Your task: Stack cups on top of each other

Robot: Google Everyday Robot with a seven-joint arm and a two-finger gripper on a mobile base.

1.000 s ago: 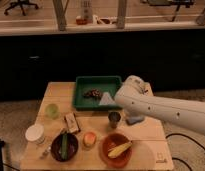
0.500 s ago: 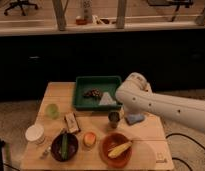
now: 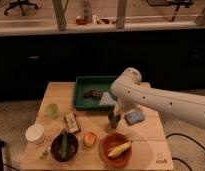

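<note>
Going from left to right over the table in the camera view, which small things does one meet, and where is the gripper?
white tub → pale green cup → packet → orange fruit → metal cup, with the gripper right at it → blue sponge.

two cups (image 3: pixel 52 110), two bowls (image 3: pixel 64 147), pincer (image 3: pixel 115 115) at metal cup (image 3: pixel 114 122)

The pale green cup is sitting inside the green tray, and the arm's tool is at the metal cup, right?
Not quite. The camera view shows the pale green cup on the table, outside the green tray, not inside it. The tool is indeed at the metal cup.
</note>
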